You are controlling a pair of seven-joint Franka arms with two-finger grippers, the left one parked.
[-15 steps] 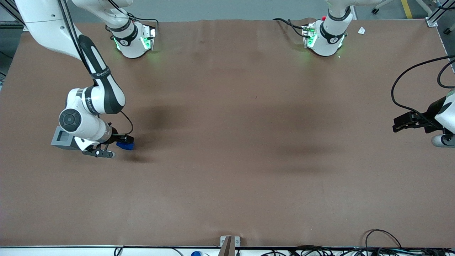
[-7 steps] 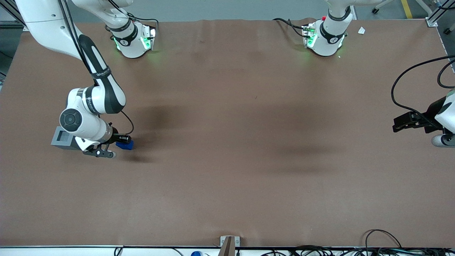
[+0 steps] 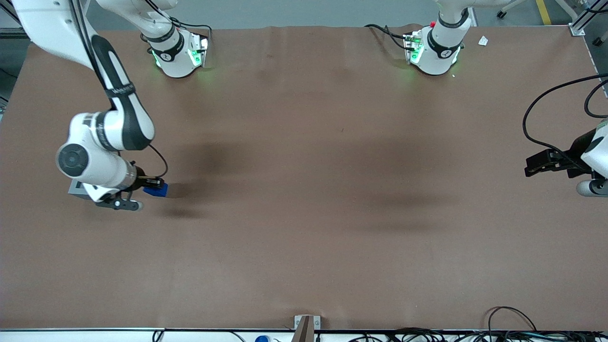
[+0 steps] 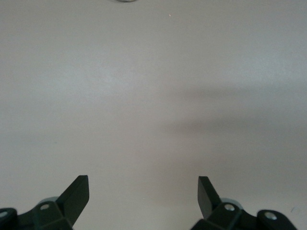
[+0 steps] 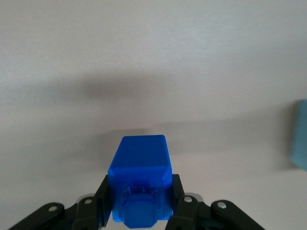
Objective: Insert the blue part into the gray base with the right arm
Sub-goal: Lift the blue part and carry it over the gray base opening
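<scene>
My right arm's gripper (image 3: 153,186) is shut on the blue part (image 3: 156,190) and holds it above the brown table at the working arm's end. In the right wrist view the blue part (image 5: 140,179) sits clamped between the two black fingers (image 5: 102,199). The gray base (image 3: 76,187) stands on the table beside the gripper, mostly hidden under the arm's white wrist; only a corner shows. A pale gray-blue edge in the right wrist view (image 5: 299,134) is the base's side.
The two arm bases (image 3: 178,52) (image 3: 434,47) stand at the table's edge farthest from the front camera. Black cables (image 3: 546,109) trail at the parked arm's end. A small bracket (image 3: 306,325) sits at the table's near edge.
The right arm has risen a little with the blue part, and its wrist now covers most of the gray base.
</scene>
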